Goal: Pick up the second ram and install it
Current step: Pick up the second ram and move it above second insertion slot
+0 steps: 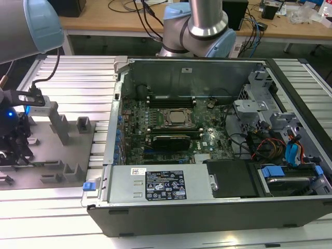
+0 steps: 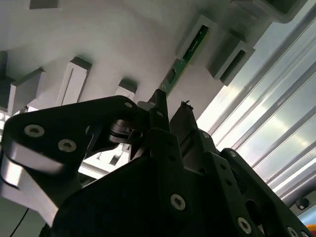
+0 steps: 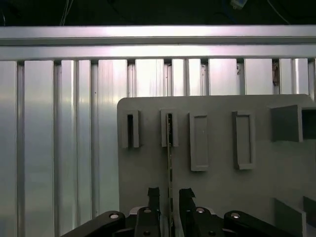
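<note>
The second ram (image 3: 170, 148) is a thin dark strip standing on edge on the grey tray (image 3: 217, 197). Its far end sits in a small slotted block (image 3: 169, 129). In the second wrist view it shows as a green-edged board (image 2: 189, 49) running out of that block. My gripper (image 3: 169, 196) straddles the ram's near end, open, one black finger (image 3: 153, 196) on each side with a small gap to the board. In the exterior view the gripper (image 1: 16, 148) hangs low over the tray (image 1: 57, 174) at the exterior view's left.
The open computer case (image 1: 207, 135) lies at the exterior view's right of the tray, with the motherboard, CPU socket (image 1: 176, 118) and long black slots (image 1: 170, 98) inside. Grey upright blocks (image 1: 61, 127) stand on the tray. Ribbed aluminium tabletop (image 3: 59, 123) surrounds everything.
</note>
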Motion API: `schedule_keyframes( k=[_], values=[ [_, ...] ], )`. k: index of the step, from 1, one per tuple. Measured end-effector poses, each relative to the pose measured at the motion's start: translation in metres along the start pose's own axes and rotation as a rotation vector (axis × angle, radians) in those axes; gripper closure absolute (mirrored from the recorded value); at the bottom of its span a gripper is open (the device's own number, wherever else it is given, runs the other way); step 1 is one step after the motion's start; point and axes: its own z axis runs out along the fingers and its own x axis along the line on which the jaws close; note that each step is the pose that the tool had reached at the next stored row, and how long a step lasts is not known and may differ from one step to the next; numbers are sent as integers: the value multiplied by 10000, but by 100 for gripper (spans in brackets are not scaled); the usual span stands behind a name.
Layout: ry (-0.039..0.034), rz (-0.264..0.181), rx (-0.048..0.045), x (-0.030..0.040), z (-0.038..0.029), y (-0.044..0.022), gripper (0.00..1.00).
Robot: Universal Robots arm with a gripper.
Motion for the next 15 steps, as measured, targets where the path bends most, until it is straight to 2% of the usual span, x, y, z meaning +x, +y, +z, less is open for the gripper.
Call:
schedule_keyframes(
  k=[4, 7, 9, 11, 12, 15],
  values=[
    [0, -4, 0, 0, 140, -4, 70],
    [0, -4, 0, 0, 194, -1, 70],
    [-4, -5, -1, 1, 212, 3, 70],
    [-88, -6, 1, 0, 232, 13, 70],
    [-103, -5, 2, 0, 237, 14, 70],
    [-105, -8, -1, 4, 245, 18, 70]
  ],
)
